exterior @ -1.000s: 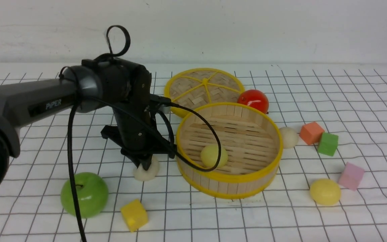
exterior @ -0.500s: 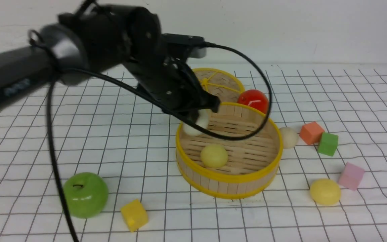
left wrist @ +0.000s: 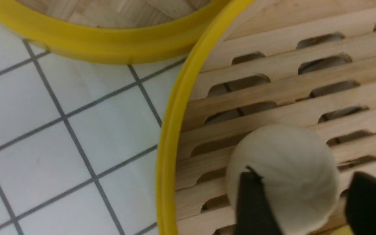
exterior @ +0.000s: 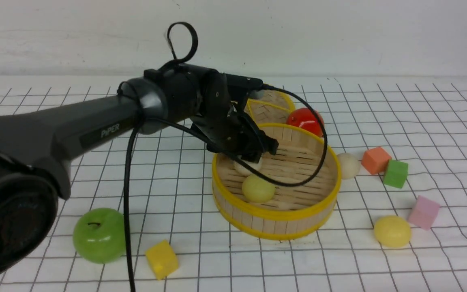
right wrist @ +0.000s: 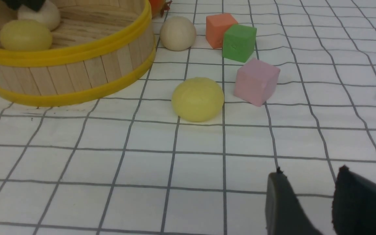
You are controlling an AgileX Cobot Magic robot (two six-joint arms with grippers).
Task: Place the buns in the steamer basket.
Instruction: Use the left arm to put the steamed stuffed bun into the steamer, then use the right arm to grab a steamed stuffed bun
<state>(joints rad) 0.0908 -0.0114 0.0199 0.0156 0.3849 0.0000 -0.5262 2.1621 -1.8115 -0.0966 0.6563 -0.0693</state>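
The left arm (exterior: 95, 121) is extended over the left rim of the basket (exterior: 276, 211), which stands on the gridded surface (exterior: 420, 121). The left jaws are seen parted, set astride a white bun (exterior: 246, 167) that rests on the slatted floor close to the left wall; whether the pads touch it cannot be told. A yellow bun (exterior: 258, 188) lies on the same floor just beside it, on the near side. Outside, a second white bun (exterior: 348, 165) is noted on the surface just beside the basket's right wall, with an orange cube (exterior: 375, 160) and a green cube (exterior: 395, 173) to its right. A second yellow bun (exterior: 392, 231) lies near the basket's front right, a pink cube (exterior: 423, 212) just beside it. The lid (exterior: 268, 111) is partly hidden behind the arm; a red fruit (exterior: 304, 120) sits at the basket's back rim. An apple (exterior: 99, 235) and a yellow cube (exterior: 161, 259) are recorded front left, well apart from the basket. The right jaws, seen only in the right wrist view, are held empty with a narrow gap, well apart from the second yellow bun.
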